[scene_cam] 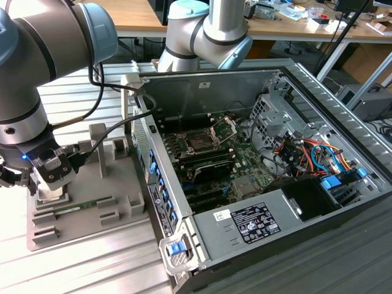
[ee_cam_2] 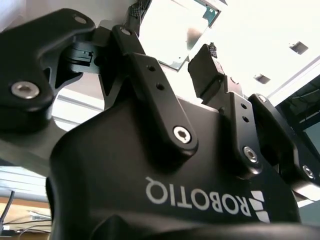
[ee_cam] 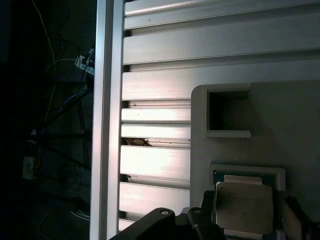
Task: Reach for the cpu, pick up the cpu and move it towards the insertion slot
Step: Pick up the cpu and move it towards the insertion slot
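The cpu, a flat square chip with a silvery top and a greenish rim, lies in a recess of the grey tray. In both wrist views my gripper straddles it, with a finger against each of two opposite edges. From under the gripper body the cpu shows bright between the black fingers. In the exterior view my gripper is low over the tray at the left. The insertion slot, with its metal bracket raised, lies inside the open computer case, well to the right.
A long green memory stick lies on the tray beside my gripper. The computer case wall stands between the tray and the motherboard. Cables and a drive cage crowd the case's right side. Tray and case rest on ribbed aluminium.
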